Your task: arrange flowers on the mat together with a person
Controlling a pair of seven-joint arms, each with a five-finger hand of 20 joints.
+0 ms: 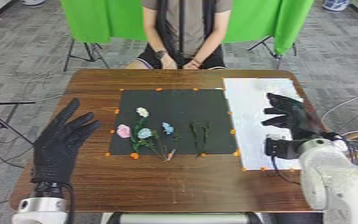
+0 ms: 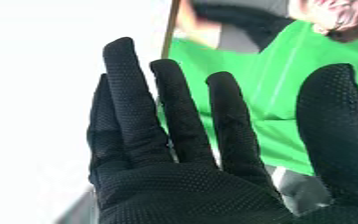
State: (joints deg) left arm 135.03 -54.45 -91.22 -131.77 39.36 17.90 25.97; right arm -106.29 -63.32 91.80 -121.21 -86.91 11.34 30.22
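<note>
Black-gloved right hand over long white sheet, fingers straight, empty (left hand same). Green-stemmed pink, white, blue flowers on black rectangular mat.

The robot hand holds straight fingers before green cloth.

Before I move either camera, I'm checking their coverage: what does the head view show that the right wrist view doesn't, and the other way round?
Head view: the left hand open over the left side of the wooden table, the dark mat with the pink flower and the white flower lying on it, and the white sheet beside it.
Right wrist view: the glove's fine weave, close up.
Both: the right hand, open, and the green cloth.
</note>
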